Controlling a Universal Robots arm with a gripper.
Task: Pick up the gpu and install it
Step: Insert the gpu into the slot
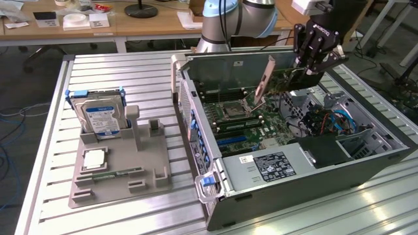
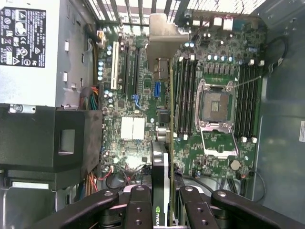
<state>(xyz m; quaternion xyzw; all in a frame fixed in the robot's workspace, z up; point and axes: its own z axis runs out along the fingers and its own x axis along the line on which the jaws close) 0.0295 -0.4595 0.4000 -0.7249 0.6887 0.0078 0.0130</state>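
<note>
Task's thing: the gpu (image 1: 277,81) hangs in the air over the open computer case (image 1: 307,191), clear of the worktop (image 1: 117,68).
Tool: the tool (image 1: 308,68) is closed to a narrow gap on the gpu, its black fingers (image 2: 143,202) pressing on both flat faces of the card's upper edge, as the wrist view shows.
Why gripped so: judging from the frames, clamping the flat faces keeps the card stiff and leaves its lower connector edge free to meet a slot.
Card attitude: it stands on edge with its silvery end bracket (image 1: 265,83) running down toward the case's rear wall. In the wrist view the gpu (image 2: 162,162) is seen edge-on, with the bracket (image 2: 164,40) at the far end.
Why oriented so: the bracket has to sit at the rear openings of the case, so the card is lined up lengthwise along the motherboard (image 1: 261,125).
Seating: the card looks raised above the board, not pushed home; which slot lies under it I cannot tell.
Board landmarks: the CPU socket (image 2: 217,107) lies just beside the card's line.
Off to the side: a hard drive (image 1: 101,117) stands upright in a grey fixture (image 1: 150,161) on the worktop, well apart from the case.
</note>
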